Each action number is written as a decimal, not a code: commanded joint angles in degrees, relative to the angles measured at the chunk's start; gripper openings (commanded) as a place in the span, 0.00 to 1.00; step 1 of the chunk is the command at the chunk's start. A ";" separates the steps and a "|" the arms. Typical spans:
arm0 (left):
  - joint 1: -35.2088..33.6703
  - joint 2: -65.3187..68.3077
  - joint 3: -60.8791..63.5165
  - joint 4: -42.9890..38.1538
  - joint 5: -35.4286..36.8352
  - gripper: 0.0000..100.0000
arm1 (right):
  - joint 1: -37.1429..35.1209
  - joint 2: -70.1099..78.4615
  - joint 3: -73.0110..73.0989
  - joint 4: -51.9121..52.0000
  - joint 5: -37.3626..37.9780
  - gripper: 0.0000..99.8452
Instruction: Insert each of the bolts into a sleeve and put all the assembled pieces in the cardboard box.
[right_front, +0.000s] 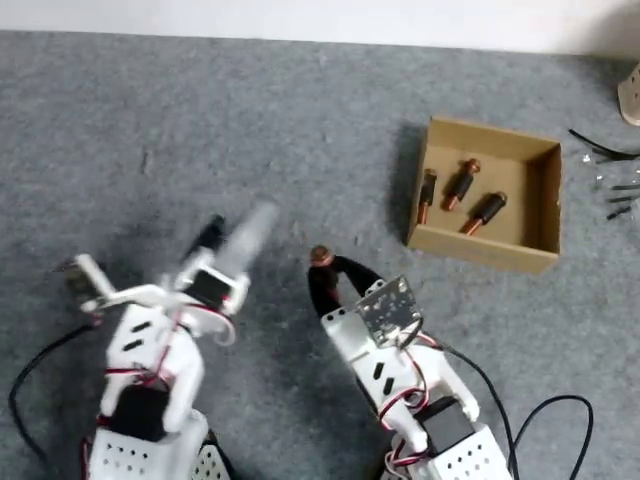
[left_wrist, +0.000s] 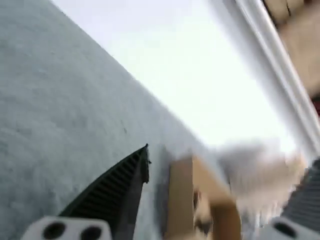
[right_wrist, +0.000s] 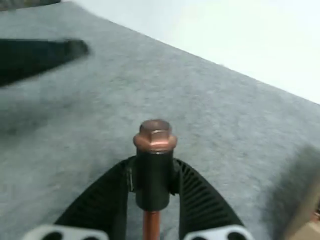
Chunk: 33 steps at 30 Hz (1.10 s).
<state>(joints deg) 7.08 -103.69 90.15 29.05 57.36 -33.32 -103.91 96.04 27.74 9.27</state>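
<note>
Right pincer (right_wrist: 152, 171), low in the centre of the high view, is clenched on a black sleeve (right_wrist: 152, 187) with a copper bolt (right_wrist: 155, 136) through it: the hex head sits on top of the sleeve and the bare shank shows below, between the fingers. The piece stands roughly upright above the grey table (right_front: 300, 130), well apart from the cardboard box (right_front: 480, 250) in the upper right of that view, where three assembled pieces (right_front: 461, 184) already lie side by side. Left pincer (right_front: 236, 222), at centre left, is released, its fingers spread with nothing between them. As a judgement, the piece is stiff metal, small but dense, and smooth enough to slip. The bolt probably rests loosely in the sleeve, so tipping it head-down could let it slide out. The best hold looks to be across the sleeve's body just under the head, as it is now, not on the thin shank.
</note>
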 joint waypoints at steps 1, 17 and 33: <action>-9.10 -0.57 -1.71 0.00 1.85 0.35 | 4.97 -1.27 7.87 -4.00 0.00 0.01; 0.40 -0.57 7.08 -4.22 -41.76 0.01 | 16.75 -0.75 7.87 -4.53 0.00 0.01; 0.13 -0.48 7.08 2.37 -66.29 0.01 | 31.69 -0.75 7.87 1.19 0.00 0.01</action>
<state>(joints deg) 6.46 -103.69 96.04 31.34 -6.73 -2.81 -103.91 96.04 28.26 9.27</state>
